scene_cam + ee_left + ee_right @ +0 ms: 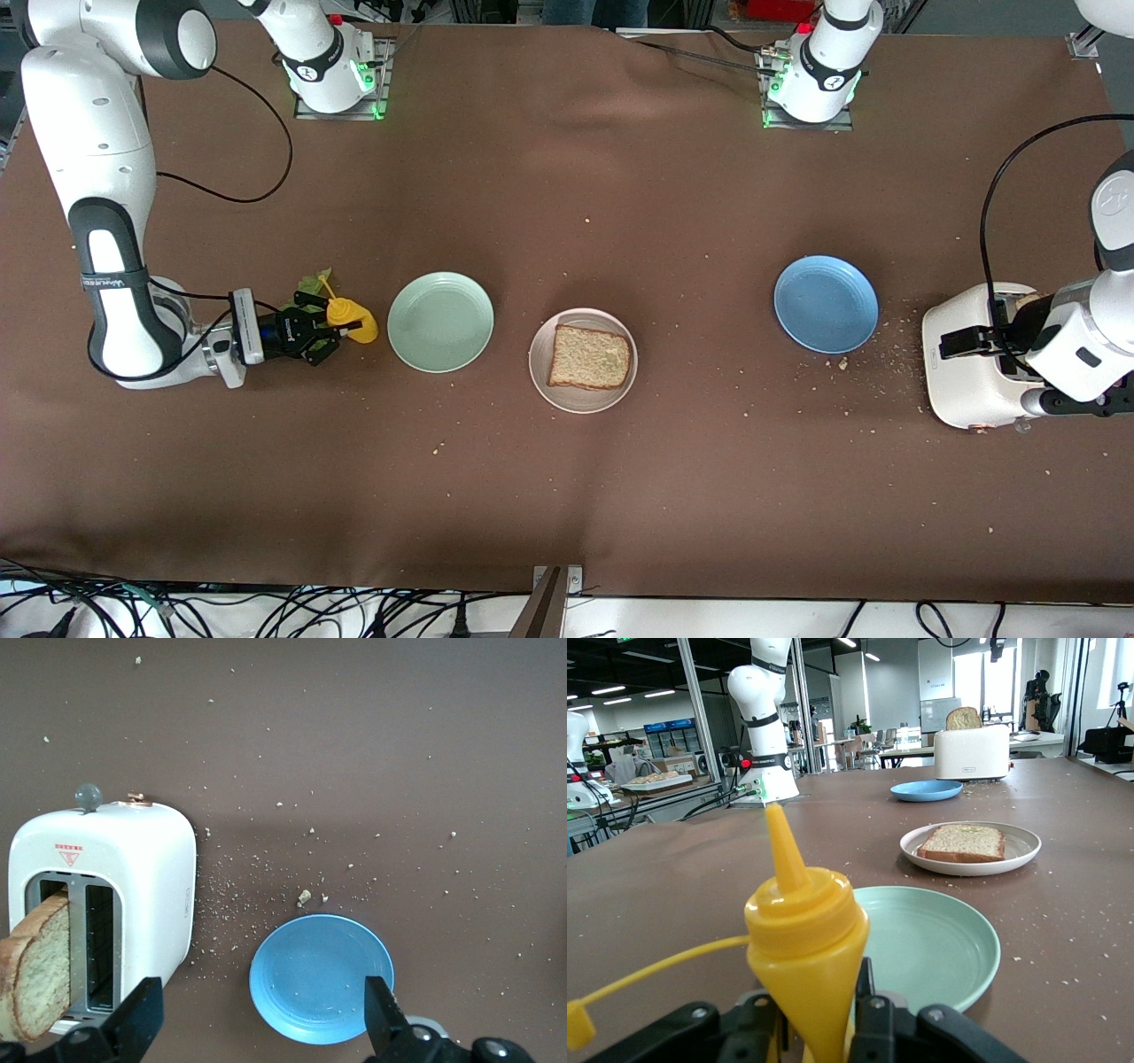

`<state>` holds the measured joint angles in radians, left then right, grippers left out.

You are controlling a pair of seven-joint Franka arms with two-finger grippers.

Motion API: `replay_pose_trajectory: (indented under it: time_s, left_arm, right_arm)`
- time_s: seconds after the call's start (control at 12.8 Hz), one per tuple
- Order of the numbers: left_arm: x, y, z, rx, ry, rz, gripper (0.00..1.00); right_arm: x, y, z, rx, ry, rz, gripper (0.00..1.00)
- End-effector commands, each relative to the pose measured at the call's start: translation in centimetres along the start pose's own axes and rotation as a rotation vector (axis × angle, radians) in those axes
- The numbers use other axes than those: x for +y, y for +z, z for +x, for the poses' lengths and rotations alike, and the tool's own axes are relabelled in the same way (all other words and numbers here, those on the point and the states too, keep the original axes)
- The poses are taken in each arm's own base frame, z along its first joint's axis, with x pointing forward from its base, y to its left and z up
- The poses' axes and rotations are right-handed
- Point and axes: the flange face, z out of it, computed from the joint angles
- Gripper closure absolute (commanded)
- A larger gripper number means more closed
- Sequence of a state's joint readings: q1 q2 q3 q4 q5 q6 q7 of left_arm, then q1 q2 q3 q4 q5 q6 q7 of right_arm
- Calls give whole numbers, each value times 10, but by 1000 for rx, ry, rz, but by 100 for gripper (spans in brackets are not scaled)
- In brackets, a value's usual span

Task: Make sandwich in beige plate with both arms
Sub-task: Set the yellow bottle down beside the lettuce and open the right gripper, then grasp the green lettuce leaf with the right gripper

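Right gripper (341, 330) clasping upright yellow sauce bottle (804, 943) beside green plate (440, 321). Left gripper (261, 1014) spread wide over toaster (124, 895), bread slice (35, 967) in slot. One slice (589, 357) on beige plate (542, 372), mid-table.

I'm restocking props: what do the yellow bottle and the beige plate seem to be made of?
Yellow bottle: likely soft squeeze plastic, glossy, with a moulded nozzle and tethered cap. Beige plate: probably glazed ceramic or melamine, smooth with faint ridges; the look leaves it open.
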<state>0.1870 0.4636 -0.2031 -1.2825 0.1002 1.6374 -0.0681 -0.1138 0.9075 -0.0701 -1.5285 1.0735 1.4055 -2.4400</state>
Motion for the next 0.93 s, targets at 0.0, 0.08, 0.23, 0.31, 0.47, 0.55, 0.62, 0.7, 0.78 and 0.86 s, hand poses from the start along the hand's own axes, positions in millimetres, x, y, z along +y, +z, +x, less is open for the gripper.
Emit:
replay_pose_trajectory:
  time_s: [0.0, 0.08, 0.23, 0.31, 0.47, 0.55, 0.62, 0.7, 0.78, 0.86]
  left_arm:
    - [1, -3, -4, -3, 19, -24, 0]
    - [1, -3, -4, -3, 19, -23, 0]
    - [1, -3, -4, -3, 19, -23, 0]
    - [1, -3, -4, -3, 18, -22, 0]
    - [1, -1, -4, -6, 18, -24, 0]
    - [2, -1, -4, -6, 19, -24, 0]
    - [1, -1, -4, -6, 18, -24, 0]
    - [1, -1, -4, -6, 19, -24, 0]
    - [3, -2, -4, -6, 21, -24, 0]
    - [3, -2, -4, -6, 21, -24, 0]
  right_arm:
    - [-1, -13, 8, -2, 61, -5, 0]
    - [-2, -25, 21, -46, 92, -5, 0]
    - [2, -53, 60, -182, 198, 7, 0]
    - [5, -66, 79, -258, 227, -2, 0]
    - [6, -80, 104, -400, 314, -21, 0]
    - [6, -87, 117, -461, 349, -43, 0]
    - [6, -90, 126, -513, 391, -61, 0]
    - [7, -92, 134, -566, 444, -80, 0]
    - [7, -97, 143, -640, 501, -114, 0]
    - [9, -99, 147, -731, 553, -147, 0]
